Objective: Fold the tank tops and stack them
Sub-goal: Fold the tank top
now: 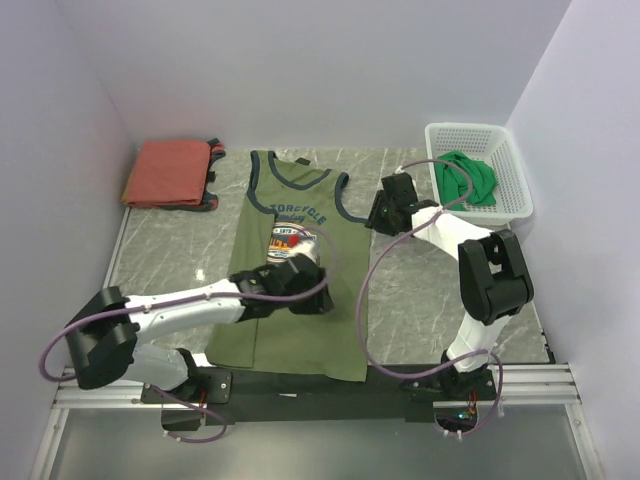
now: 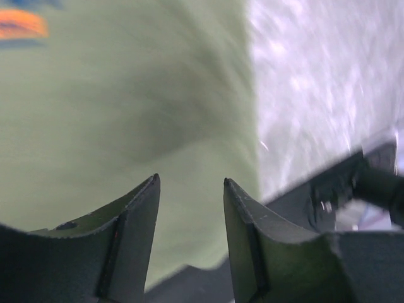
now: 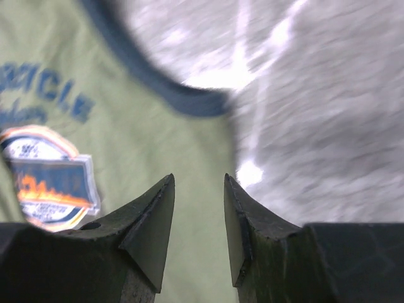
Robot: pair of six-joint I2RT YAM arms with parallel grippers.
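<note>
The olive green tank top (image 1: 292, 345) with navy trim and a chest graphic lies flat in the middle of the table with its left side folded inward. My left gripper (image 1: 318, 290) hovers over its middle, near the right side. In the left wrist view the left gripper (image 2: 189, 180) is open with nothing between its fingers, above the olive cloth (image 2: 126, 95). My right gripper (image 1: 376, 222) is by the top's right armhole. In the right wrist view the right gripper (image 3: 199, 178) is open and empty over the cloth's edge (image 3: 158, 139). The rust-red tank top (image 1: 168, 172) lies folded at the back left. The bright green tank top (image 1: 468, 180) is crumpled in the basket.
A white mesh basket (image 1: 470, 128) stands at the back right against the wall. The marble tabletop (image 1: 170, 250) shows on both sides of the olive top. A dark rail (image 1: 300, 385) with the arm bases runs along the near edge. Walls close in the left, back and right.
</note>
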